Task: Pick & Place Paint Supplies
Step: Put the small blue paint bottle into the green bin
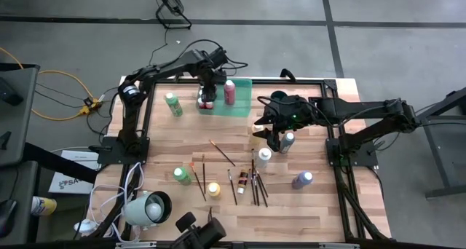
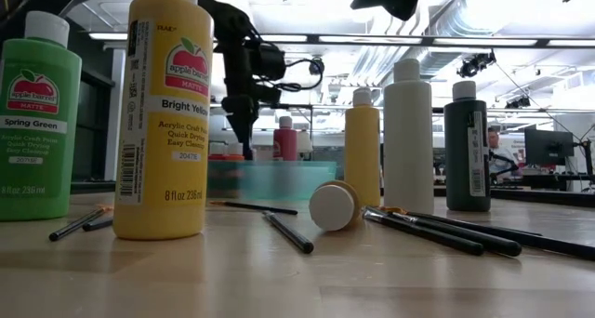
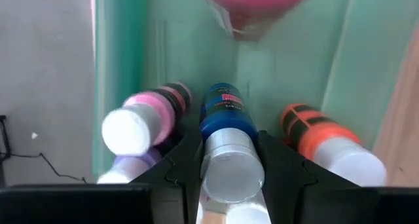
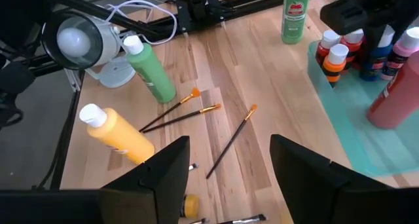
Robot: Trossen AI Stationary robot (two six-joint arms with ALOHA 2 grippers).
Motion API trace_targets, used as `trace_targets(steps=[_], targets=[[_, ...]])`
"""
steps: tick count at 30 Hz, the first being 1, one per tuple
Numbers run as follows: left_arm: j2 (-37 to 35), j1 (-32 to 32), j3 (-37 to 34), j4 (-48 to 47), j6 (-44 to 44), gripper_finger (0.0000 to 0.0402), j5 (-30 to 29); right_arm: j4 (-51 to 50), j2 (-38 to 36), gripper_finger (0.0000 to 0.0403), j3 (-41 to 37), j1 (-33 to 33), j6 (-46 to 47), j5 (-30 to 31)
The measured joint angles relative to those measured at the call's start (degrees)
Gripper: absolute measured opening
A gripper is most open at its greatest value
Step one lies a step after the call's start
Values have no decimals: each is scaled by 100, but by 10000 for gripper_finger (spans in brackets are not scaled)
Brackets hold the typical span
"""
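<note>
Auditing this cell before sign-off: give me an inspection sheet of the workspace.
Surface: wooden table, bare patches visible.
Job's things: small bottles and a red bottle in the green tray; brushes and more bottles loose on the wood.
Clutter: lamp at the table edge.
Grippers: left gripper shut on blue bottle in the tray; right gripper open above the brushes.
Cables: yellow cable on the floor.
Surroundings: person in the background.

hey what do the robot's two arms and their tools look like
Both arms are black, jointed links on black frames. The left tool has two matte black, angular fingers. The right tool has the same wide, wedge-shaped black fingers. Black cables run along the arms, and a small green light glows near the right wrist.
</note>
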Motion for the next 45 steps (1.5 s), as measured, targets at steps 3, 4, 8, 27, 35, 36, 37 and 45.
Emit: trace_targets(steps=[3,4,8,27,35,36,37,45], targets=[[59,0,2,-20,-33,114,-83,2,2,206,0,0,-25,1],[72,0,2,-8,-40,114,-118,0,2,206,0,0,-20,1],[68,0,4,44,-46,114,-442,0,2,206,0,0,-8,1],[186,0,0,111,-39,132,-479,11,4,206,0,0,-23,16],[186,0,0,126,-39,132,-492,9,4,206,0,0,-22,15],[186,0,0,128,-39,134,-504,11,4,206,0,0,-18,15],[186,0,0,132,-40,137,-516,10,4,206,0,0,-18,14],[182,-2,2,121,-36,210,-671,10,4,206,0,0,9,-1]])
